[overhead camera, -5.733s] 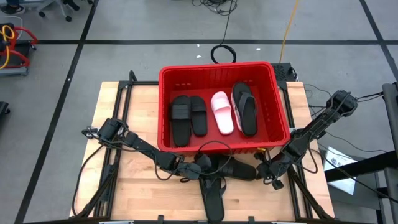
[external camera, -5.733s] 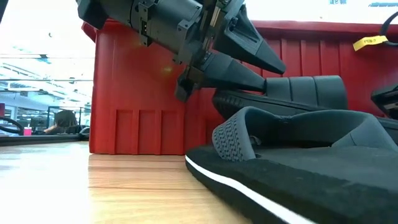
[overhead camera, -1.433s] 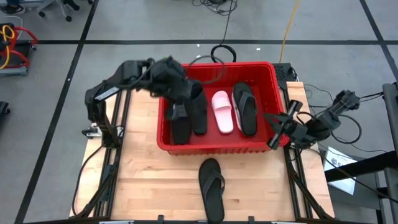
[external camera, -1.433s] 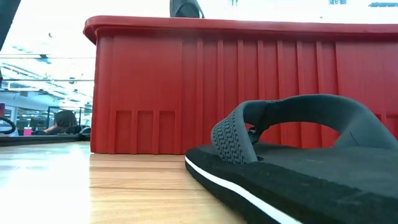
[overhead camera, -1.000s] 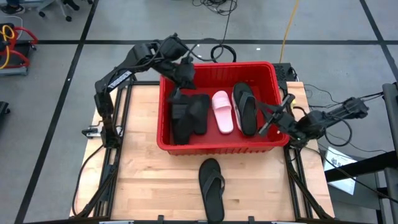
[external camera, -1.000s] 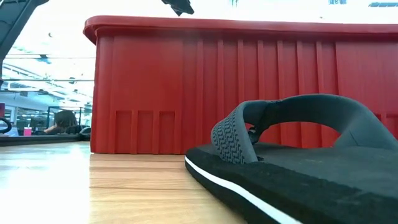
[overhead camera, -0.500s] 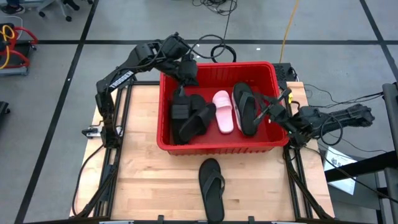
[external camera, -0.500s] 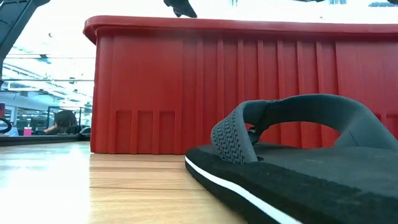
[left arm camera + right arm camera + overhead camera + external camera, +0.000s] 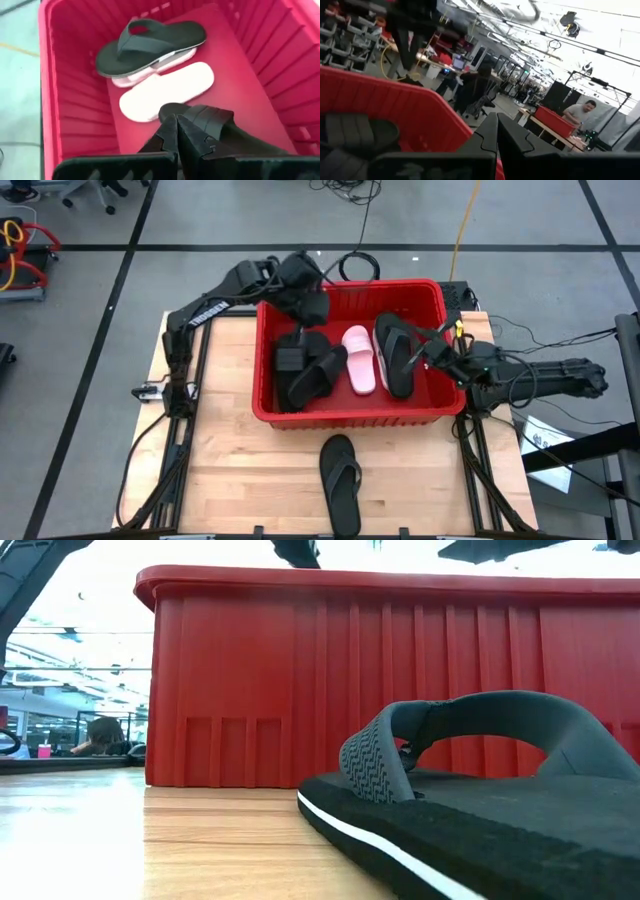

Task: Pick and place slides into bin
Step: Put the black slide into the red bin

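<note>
The red bin (image 9: 262, 405) stands mid-table. Inside it lie three black slides (image 9: 290, 380), one (image 9: 327, 368) tilted toward a pale pink slide (image 9: 357, 360), and a black flip-flop (image 9: 395, 352) resting on a second pink slide (image 9: 131, 81). One black flip-flop (image 9: 340, 480) lies flat on the table in front of the bin. My left gripper (image 9: 298, 338) hangs shut over the bin's far-left part, above the black slides (image 9: 220, 125). My right gripper (image 9: 418, 357) is shut over the bin's right side, beside the flip-flop.
The bin's tall front wall (image 9: 300, 680) stands just behind the flip-flop on the table (image 9: 470, 810). Bare wood lies left and right of that flip-flop. Cables run along both table sides. People sit in the room beyond.
A third black slide has gone from the table into the bin and now lies slanted on the other two. My left gripper has moved from in front of the bin to over the bin's far-left corner. My right gripper has risen and moved toward the table's far end, in over the bin's right wall.
</note>
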